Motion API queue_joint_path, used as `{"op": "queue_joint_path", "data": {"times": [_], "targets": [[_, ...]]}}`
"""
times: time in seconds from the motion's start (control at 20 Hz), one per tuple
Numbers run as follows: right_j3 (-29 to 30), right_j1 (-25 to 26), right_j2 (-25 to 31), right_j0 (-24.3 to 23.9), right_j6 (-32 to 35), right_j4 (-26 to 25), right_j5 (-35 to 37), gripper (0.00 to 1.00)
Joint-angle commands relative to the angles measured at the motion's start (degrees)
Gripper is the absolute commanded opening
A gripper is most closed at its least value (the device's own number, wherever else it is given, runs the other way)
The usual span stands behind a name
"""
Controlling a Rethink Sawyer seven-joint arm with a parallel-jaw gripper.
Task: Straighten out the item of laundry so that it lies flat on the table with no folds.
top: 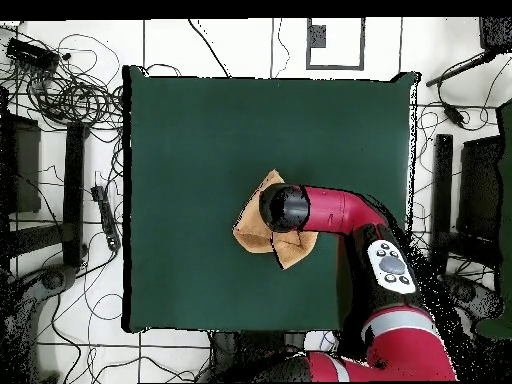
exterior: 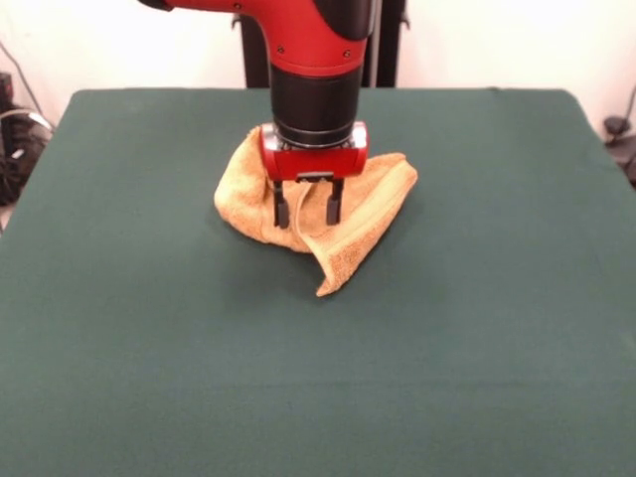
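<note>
The item of laundry (exterior: 363, 214) is a golden-orange towel, crumpled and folded over itself near the middle of the green table (exterior: 149, 328). One ribbed corner points toward the front of the front view. My gripper (exterior: 308, 211) hangs straight down over the towel's centre, open, with its two dark fingers (exterior: 282, 207) apart just above or touching the cloth; nothing is held between them. In the overhead view the arm's head covers the middle of the towel (top: 250, 228), and the gripper itself is hidden beneath it.
Bare green felt surrounds the towel on every side out to the table edges (top: 128, 200). Cables and stands (top: 70, 95) lie on the floor beyond the table. The red arm (top: 350, 215) reaches in from the overhead view's lower right.
</note>
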Motion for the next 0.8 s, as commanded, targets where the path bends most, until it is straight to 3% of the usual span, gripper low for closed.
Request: {"op": "queue_joint_path", "data": {"times": [0.05, 0.75, 0.8], "targets": [[4.2, 0.3, 2.4, 1.0, 7.2, 0.9, 0.1, 1.00], [3.8, 0.4, 2.6, 1.0, 6.1, 0.5, 1.0, 1.00], [3.8, 0.4, 2.6, 0.9, 6.2, 0.6, 1.1, 0.00]]}}
